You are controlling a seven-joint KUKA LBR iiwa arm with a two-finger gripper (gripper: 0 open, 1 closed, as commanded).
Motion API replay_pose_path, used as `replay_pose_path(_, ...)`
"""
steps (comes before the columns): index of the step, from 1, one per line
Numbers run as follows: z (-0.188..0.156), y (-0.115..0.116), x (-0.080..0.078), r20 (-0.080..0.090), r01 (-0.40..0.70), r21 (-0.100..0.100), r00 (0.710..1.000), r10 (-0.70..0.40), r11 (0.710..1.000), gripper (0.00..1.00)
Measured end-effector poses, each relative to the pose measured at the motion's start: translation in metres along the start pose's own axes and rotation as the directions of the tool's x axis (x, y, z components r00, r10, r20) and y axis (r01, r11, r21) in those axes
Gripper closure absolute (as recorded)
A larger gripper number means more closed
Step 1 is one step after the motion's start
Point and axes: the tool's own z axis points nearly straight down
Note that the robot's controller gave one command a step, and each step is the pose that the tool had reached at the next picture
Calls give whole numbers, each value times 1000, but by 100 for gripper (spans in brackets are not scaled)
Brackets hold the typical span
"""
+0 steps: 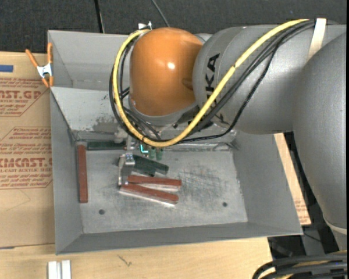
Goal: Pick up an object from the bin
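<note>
Orange, the domed cover (pixel 163 74) on the wrist of the grey arm (pixel 267 80) hangs over the back of the grey metal bin (pixel 163 240), with yellow and black cables (pixel 122 106) looped round it. Below the cover the gripper (pixel 127 168) is down near the bin's floor, at about 10 o'clock from the floor's middle. Whether it is spread or pressed together I cannot tell — the wrist hides much of it, and its lower end blends with the things beneath.

A small dark green block (pixel 152 167) lies tilted just at 3 o'clock of the gripper and looks to touch it. At 5 o'clock of the gripper two long reddish-brown bars lie side by side, close at their left ends but spreading apart to the right: the upper bar (pixel 154 181) and the lower bar (pixel 150 194). Both slant a little, and their left ends sit right at the gripper's lower end. Whether it grips any of these cannot be told.

Well apart, at 9 o'clock of the floor, a third reddish-brown bar (pixel 82 174) lies alone, running from 12 to 6 o'clock along the foot of the left wall. At 11 o'clock, against the foot of the back wall, a thin dark green strip (pixel 102 146) lies flat, running from 9 to 3 o'clock — its right end goes under the wrist.
</note>
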Motion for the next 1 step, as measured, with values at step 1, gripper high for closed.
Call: replay_pose_path(1,-5,-1,-2,8,-2,-1,1000,2,1000,0)
